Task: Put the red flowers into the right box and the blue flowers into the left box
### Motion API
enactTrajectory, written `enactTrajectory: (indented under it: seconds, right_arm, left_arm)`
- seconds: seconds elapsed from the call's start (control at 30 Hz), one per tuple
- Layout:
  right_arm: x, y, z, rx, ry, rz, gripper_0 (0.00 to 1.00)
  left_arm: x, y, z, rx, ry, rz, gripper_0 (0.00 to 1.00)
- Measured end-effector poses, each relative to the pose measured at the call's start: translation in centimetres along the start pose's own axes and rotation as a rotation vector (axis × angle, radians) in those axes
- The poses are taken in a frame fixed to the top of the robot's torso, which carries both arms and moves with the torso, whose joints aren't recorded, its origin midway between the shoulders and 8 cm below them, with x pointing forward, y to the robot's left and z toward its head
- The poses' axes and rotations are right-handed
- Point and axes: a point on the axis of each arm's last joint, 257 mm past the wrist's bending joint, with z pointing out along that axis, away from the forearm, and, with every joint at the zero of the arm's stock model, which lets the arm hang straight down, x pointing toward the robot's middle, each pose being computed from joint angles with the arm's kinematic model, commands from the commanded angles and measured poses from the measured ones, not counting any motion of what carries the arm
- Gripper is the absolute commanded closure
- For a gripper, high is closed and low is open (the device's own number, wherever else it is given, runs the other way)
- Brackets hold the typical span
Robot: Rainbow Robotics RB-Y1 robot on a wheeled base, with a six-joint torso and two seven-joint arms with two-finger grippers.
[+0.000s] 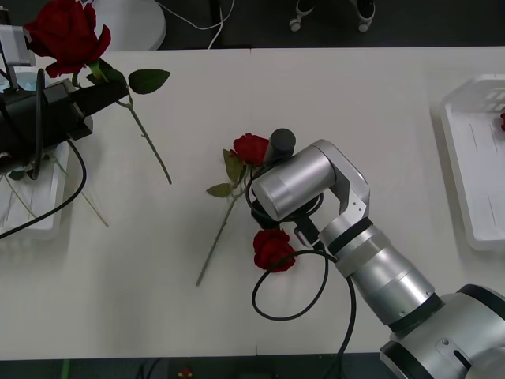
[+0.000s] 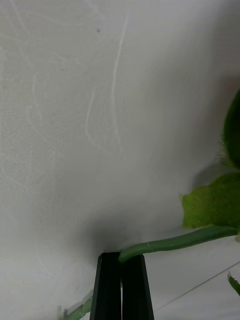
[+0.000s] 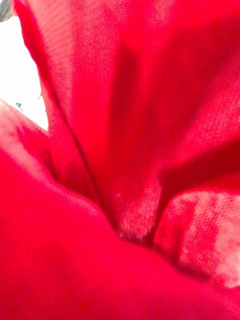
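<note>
Rose stem (image 2: pixel 175 242) pinched btwn closed right fingers (image 2: pixel 120 285) (black), on table (image 2: pixel 75 125).

Right gripper (image 2: pixel 120 265) is low at table centre, fingers pressed together; left arm raised far left.

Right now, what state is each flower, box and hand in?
Right hand: black fingers shut on a thin green rose stem at the table.
Left hand: holds a deep-red artificial rose off the table, above the left box; fingers unclear.
One more deep-red rose: lying mid-table.
White plastic right box: holds something red at its edge.
White plastic left box: mostly hidden by the left arm.
</note>
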Motion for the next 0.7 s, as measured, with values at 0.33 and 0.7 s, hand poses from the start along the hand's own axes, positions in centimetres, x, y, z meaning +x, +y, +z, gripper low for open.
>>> enactTrajectory:
  seconds: [0.33,0.7]
  right_arm:
    - [-3.6,2.8,-0.8,0.096,-0.089,-0.372,1.0]
    - [-6.2,10.7,-5.8,0.141,-0.135,-0.833,1.0]
  left_arm:
    - [0.0,-0.2,0.1,0.007,-0.001,-0.004,1.0]
    - [0.8,-1.3,1.0,0.052,0.01,-0.029,1.0]
